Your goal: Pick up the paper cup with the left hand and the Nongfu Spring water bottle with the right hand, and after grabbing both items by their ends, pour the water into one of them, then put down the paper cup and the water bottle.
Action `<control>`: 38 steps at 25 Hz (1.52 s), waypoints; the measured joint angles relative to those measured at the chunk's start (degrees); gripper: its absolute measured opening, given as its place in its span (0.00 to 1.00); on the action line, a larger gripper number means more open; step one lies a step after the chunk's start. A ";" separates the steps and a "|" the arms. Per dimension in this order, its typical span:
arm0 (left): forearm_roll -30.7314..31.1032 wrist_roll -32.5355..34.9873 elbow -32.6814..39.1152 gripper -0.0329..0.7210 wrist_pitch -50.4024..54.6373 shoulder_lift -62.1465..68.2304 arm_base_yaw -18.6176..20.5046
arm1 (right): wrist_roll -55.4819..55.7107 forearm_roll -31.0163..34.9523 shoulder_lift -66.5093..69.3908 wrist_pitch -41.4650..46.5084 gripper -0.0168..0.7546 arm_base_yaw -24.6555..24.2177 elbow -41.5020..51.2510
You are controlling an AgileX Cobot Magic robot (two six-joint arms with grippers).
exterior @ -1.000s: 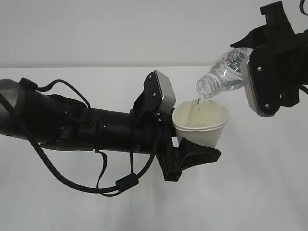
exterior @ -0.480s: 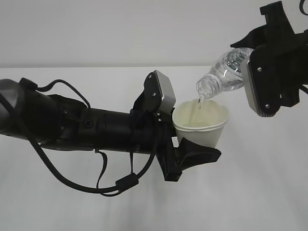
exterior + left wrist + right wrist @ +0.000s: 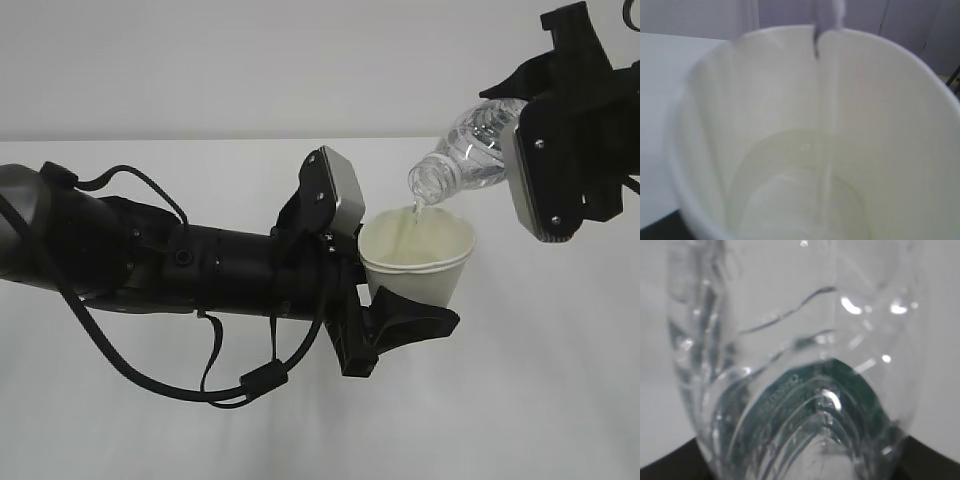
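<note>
Plain grey wall is backing a white bench (image 3: 560,400), above which both arms are working in mid-air. Over the last second almost nothing is shifting: both arms and both vessels are sitting where they were, so the pour is simply carrying on, with setting both items down left to do.

The bulky black left hand (image 3: 200,265), trailing loose cables, is reaching in from the left, its tool (image 3: 405,290) pinching the small white tapered paper cup (image 3: 418,255) upright, clear of the bench. The blocky black right hand (image 3: 575,150) with its grey side plate is clamping the base end of the clear ribbed Nongfu Spring water bottle (image 3: 465,155), tilted mouth-down just above the cup's rim.

A thin stream of clear water (image 3: 827,130) is falling into the cup and pooling in its bottom.

The bottle's dark green label band is showing through the plastic in the right wrist view, but no lettering is readable.
</note>
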 joint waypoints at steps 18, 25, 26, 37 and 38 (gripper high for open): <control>0.20 0.00 0.00 0.66 0.00 0.00 0.00 | -0.37 0.00 0.00 1.02 0.58 0.00 -0.03; 0.31 0.00 0.00 0.66 0.00 0.00 0.00 | -0.79 0.00 0.00 1.02 0.58 0.00 -0.03; 0.31 0.00 0.00 0.66 0.00 0.00 0.00 | -0.79 0.00 0.00 1.13 0.58 0.00 -0.03; 0.31 0.00 0.00 0.66 0.00 0.00 0.00 | -1.37 0.00 0.00 1.34 0.58 0.00 -0.03; 0.31 0.00 0.00 0.66 0.00 0.00 0.00 | -1.37 0.00 0.00 1.34 0.58 0.00 -0.03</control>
